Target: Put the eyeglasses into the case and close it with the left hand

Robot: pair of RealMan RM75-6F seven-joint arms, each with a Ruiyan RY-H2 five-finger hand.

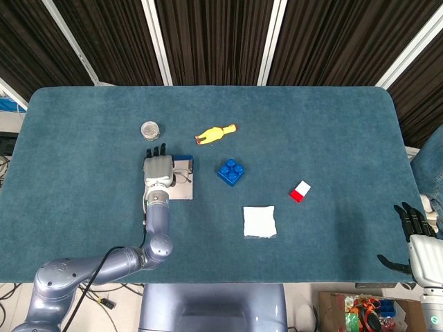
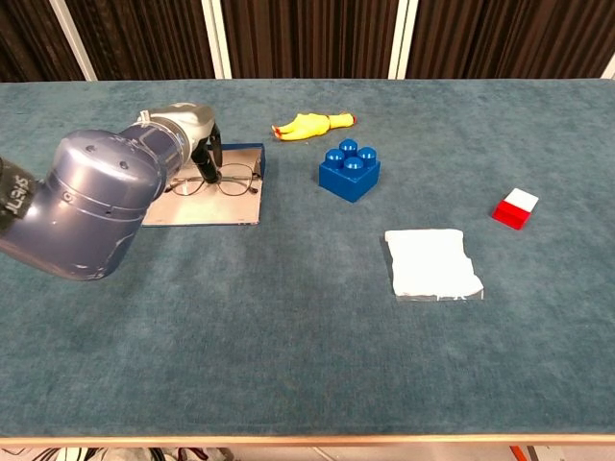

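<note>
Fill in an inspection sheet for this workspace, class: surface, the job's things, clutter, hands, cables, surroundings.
Surface: teal felt table, no spills seen.
Job's things: eyeglasses lie on the open case; case not yet closed.
Clutter: yellow rubber chicken, blue brick, red and white block, white folded cloth, round silvery object.
Hands: left hand over the case at the eyeglasses, grasp cannot be told; right hand off the table's edge, fingers apart, holding nothing.
Cables: one runs along the left arm.
Surroundings: dark curtain behind with white bars.
</note>
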